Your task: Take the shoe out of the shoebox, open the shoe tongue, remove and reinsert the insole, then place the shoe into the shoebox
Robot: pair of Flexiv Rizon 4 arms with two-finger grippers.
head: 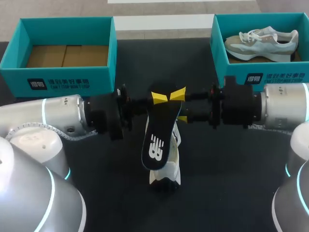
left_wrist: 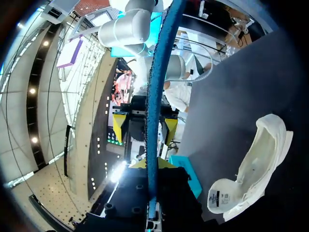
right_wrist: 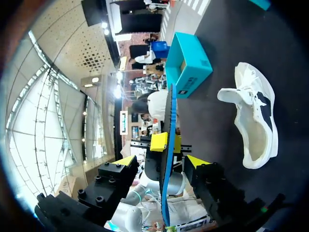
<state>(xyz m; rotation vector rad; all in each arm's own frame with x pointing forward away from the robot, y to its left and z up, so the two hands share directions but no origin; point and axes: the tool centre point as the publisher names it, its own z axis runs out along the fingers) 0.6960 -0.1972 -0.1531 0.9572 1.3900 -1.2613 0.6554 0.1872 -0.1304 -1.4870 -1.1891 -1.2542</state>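
Above the middle of the counter (head: pixel 231 183) the insole (head: pixel 158 137) hangs over the shoe (head: pixel 165 176), pinched at its upper end by the left end effector (left_wrist: pixel 152 164). The right end effector (right_wrist: pixel 161 162) stands wide around it, not gripping. It looks light, thin and floppy, so I judge a hold close to the end will steer it best. Only the head view shows its black face, while the wrist views show it edge-on and the shoe's open mouth.
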